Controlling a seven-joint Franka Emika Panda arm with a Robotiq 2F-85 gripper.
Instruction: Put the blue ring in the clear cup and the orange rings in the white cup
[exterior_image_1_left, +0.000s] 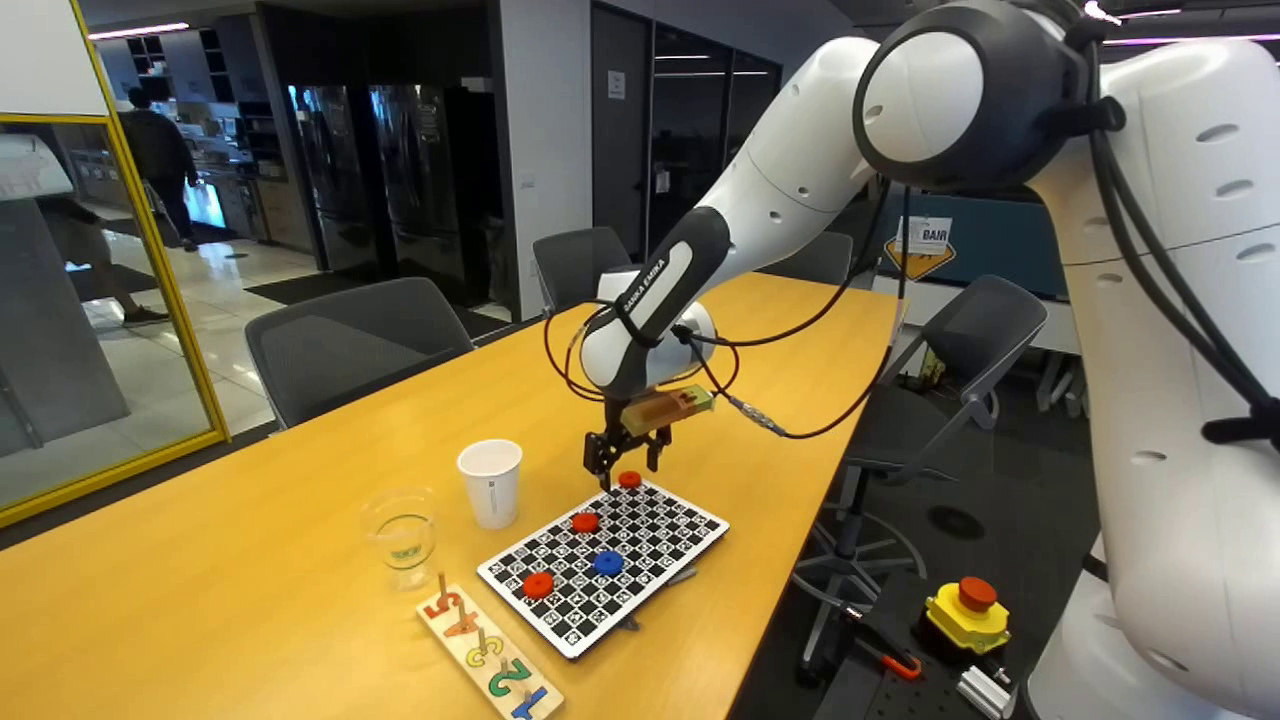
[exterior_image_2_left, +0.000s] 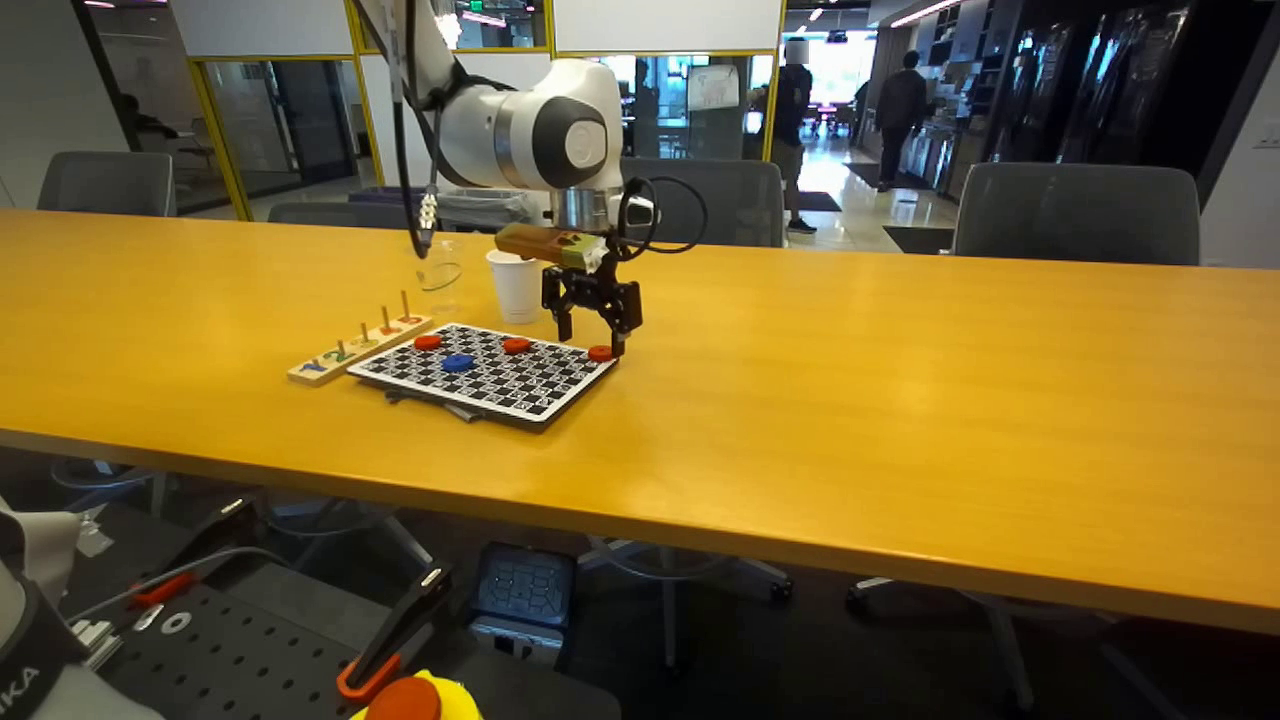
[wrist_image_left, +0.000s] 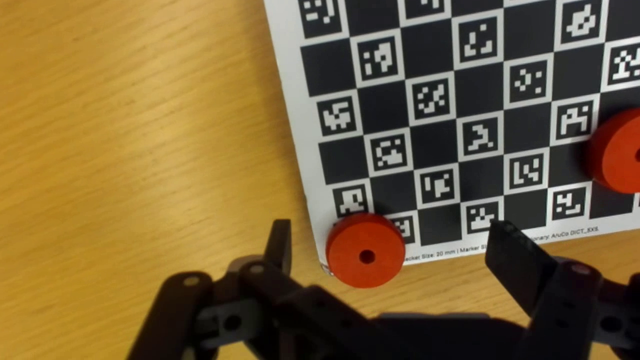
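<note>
Spread wide, the pincer (wrist_image_left: 390, 231) hangs around a corner orange ring (wrist_image_left: 357, 265); two more orange rings (exterior_image_1_left: 585, 523) and the blue ring (exterior_image_1_left: 608, 564) also lie on the ChArUco board (exterior_image_1_left: 650, 535), the white cup (exterior_image_1_left: 493, 495) and clear cup (exterior_image_1_left: 403, 545) nearby.

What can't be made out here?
Wrist view: one orange ring, cut by the right edge.
Wrist view: part of the printed line, behind a gripper finger.
In an exterior view: some of the white cup, behind the amber block.
In an exterior view: that cup's marking, too small.
Both exterior views: a grey thing under the checkerboard, partly hidden by it.
</note>
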